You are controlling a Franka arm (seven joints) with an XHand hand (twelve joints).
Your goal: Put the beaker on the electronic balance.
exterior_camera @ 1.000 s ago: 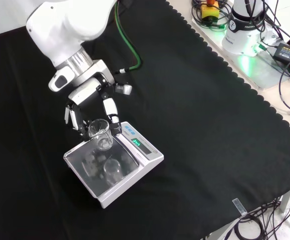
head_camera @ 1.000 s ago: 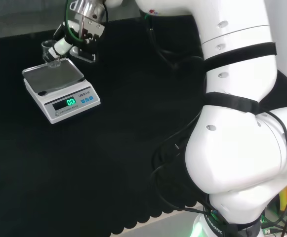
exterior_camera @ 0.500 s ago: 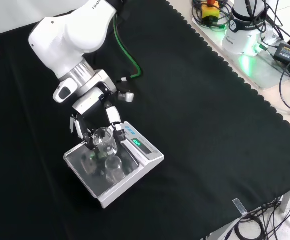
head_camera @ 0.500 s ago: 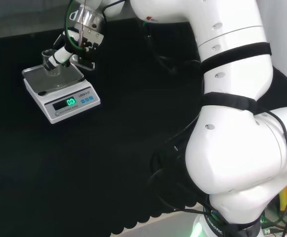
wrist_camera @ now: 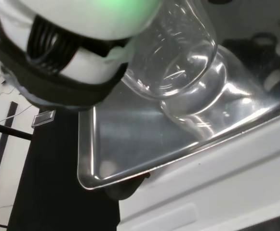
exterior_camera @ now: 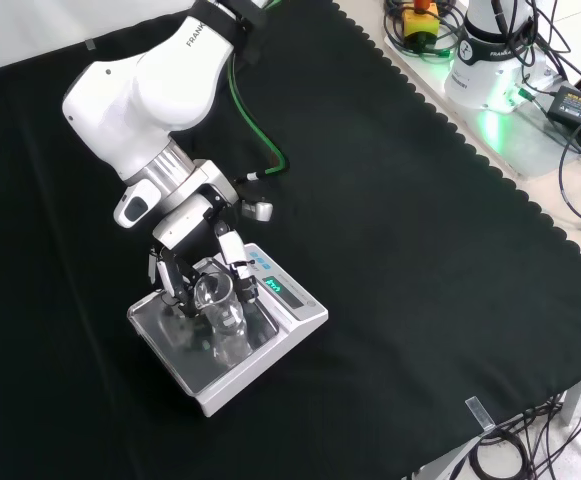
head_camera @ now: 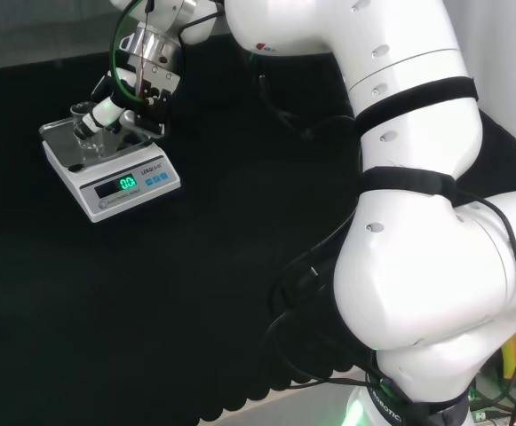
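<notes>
A clear glass beaker [exterior_camera: 216, 300] is held upright in the hand [exterior_camera: 192, 262], whose fingers curl round its sides. Its base is at or just above the steel pan [exterior_camera: 180, 340] of the white electronic balance [exterior_camera: 300, 308]; I cannot tell if it touches. In the head view the hand [head_camera: 120, 99] holds the beaker [head_camera: 83, 124] over the far side of the balance [head_camera: 108, 173], whose green display is lit. The wrist view has the beaker [wrist_camera: 178, 57] close up above its reflection in the pan [wrist_camera: 130, 139], with a finger [wrist_camera: 67, 72] beside it.
The black cloth [exterior_camera: 390, 200] spreads wide around the balance. Cables, a power brick and the arm's base [exterior_camera: 490, 60] lie past the cloth's scalloped edge at the front view's upper right. The arm's big white links [head_camera: 417, 266] stand at the head view's right.
The hand has come down with the beaker, from above the pan's far edge to low over the pan itself. The balance has stayed put.
</notes>
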